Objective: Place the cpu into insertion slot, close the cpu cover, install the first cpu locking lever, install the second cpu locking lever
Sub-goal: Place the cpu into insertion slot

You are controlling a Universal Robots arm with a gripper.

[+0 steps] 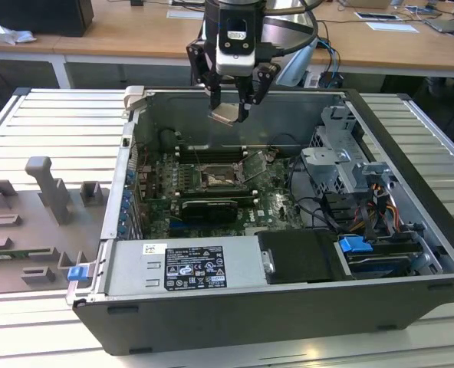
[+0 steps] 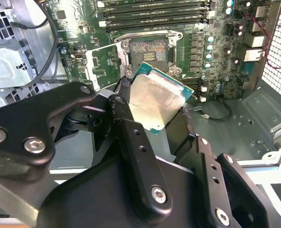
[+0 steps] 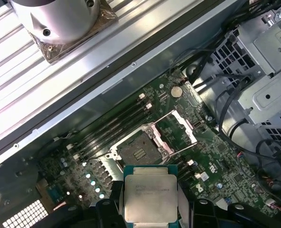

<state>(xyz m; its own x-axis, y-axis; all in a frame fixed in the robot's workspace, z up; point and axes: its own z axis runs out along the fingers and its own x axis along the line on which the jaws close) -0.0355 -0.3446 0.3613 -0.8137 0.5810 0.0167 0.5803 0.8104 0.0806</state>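
Exterior view's left: grey fixture blocks (image 1: 50,192) on the slatted table (image 1: 27,337), outside the case, not involved. Next, case side wall (image 1: 127,161), its rim standing well above the board.

Middle: gripper (image 1: 231,113) hangs over the open case, jaws closed on the cpu (image 1: 225,115), pinching two opposite edges. The second wrist view shows the chip tilted, metal lid toward the camera and green rim showing. It is high above the board, apart from everything, not seated. The insertion slot (image 1: 218,178) lies below it and toward the viewer, dark centre bare, nothing in it. Memory slots (image 1: 212,147) run just behind the socket and the graphics card (image 1: 210,207) sits just in front, so the socket is boxed in on both sides.

Handling, as a judgement: the chip is light, stiff, thin, with a slick metal top. The underside contacts and socket pins are likely fragile, so the edges are the only sane hold, as it is held now. A tilted chip risks catching the socket rim.

Just right of the socket: cpu cover (image 1: 255,165) is swung up and open, leaning away and leaving the opening clear from above. It is the nearest upright edge on that side.

Exterior view's right: loose cables (image 1: 311,207) and the drive cage (image 1: 342,153), well apart from the socket. Room straight above the socket looks open.
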